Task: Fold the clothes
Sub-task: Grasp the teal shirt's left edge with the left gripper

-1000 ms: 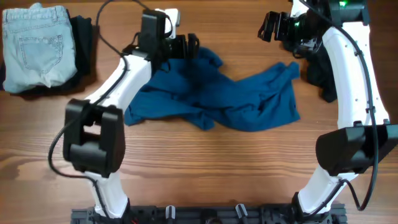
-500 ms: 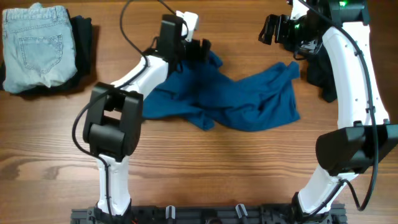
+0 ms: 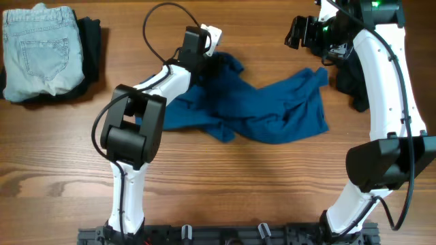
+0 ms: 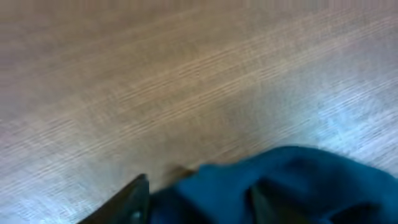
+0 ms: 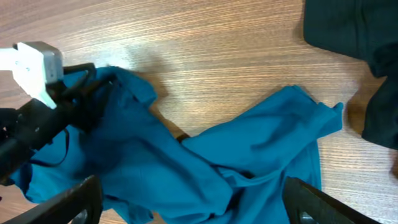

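The clothes (image 3: 272, 112), one deep-blue garment, lie crumpled across the middle of the wooden table (image 3: 225, 184). My left gripper (image 3: 219, 61) is low at its upper left corner. In the left wrist view a bunched fold of the clothes (image 4: 292, 180) fills the gap between the two narrowed fingers (image 4: 134, 202), touching both. My right gripper (image 3: 294, 30) hangs high at the back right, clear of the cloth. Its view looks down on the clothes (image 5: 249, 143), and its fingers (image 5: 87, 199) stand wide open with nothing held.
Folded pale jeans (image 3: 37, 44) rest on dark clothing (image 3: 90, 41) at the back left. A black garment (image 3: 351, 82) lies at the back right beside the blue one and also shows in the right wrist view (image 5: 348, 25).
My left gripper moved right along the garment's top edge to its corner, and its jaws narrowed around a fold. The right arm stayed nearly still.
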Controlling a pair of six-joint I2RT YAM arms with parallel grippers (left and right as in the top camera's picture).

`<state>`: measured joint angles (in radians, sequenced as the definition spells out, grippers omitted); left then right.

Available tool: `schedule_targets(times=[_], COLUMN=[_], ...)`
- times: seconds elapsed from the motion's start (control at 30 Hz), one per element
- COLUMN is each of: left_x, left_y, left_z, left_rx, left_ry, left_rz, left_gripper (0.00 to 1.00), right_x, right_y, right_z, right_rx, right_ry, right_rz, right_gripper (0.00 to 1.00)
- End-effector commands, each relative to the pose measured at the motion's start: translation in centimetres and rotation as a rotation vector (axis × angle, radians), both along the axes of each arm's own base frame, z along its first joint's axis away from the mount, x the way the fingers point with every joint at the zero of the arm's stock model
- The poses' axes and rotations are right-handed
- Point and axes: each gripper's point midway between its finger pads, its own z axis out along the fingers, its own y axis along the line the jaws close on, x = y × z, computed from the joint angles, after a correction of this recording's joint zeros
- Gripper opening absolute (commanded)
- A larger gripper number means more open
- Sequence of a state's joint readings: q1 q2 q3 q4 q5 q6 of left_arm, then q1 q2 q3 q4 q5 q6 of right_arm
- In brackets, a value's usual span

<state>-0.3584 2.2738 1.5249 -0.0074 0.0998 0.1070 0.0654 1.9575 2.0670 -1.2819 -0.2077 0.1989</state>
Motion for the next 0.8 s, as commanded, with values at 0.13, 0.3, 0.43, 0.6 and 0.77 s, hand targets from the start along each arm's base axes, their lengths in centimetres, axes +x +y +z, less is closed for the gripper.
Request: schedule_targets(times=[0.13,0.3,0.43,0.6,0.77], left_x=[2.1,2.9,1.5,-0.5,-1.1], left_y=[0.9,3.2,4.6,7.8,10.8], left_z=[3.4,11.6,18.5,23.5,23.0], left_rx=[0.001,-0.012,-0.050,-0.076,-0.009], left_ry=[-0.112,-0.243,-0.308,-0.324,-0.286], left_rz=[0.101,0.212,0.233,0.315,0.401], left_gripper=[0.04,0.04,0.04,0.04,0.04], right_x=[0.3,0.8,1.3,2.2,2.3], right_y=[-0.6,-0.9,-0.8,-0.8,-2.4], right_z=[0.8,0.2,-1.2,-4.4,-8.4], right_rx=[-0.033,-0.048,-0.048,-0.048,-0.120], right_ry=[-0.034,-0.034,-0.007,0.058,0.160], right_rz=[-0.021,-0.039,-0.042,-0.059,-0.155], right_gripper=[0.87,0.86,0.82,0.81,0.79])
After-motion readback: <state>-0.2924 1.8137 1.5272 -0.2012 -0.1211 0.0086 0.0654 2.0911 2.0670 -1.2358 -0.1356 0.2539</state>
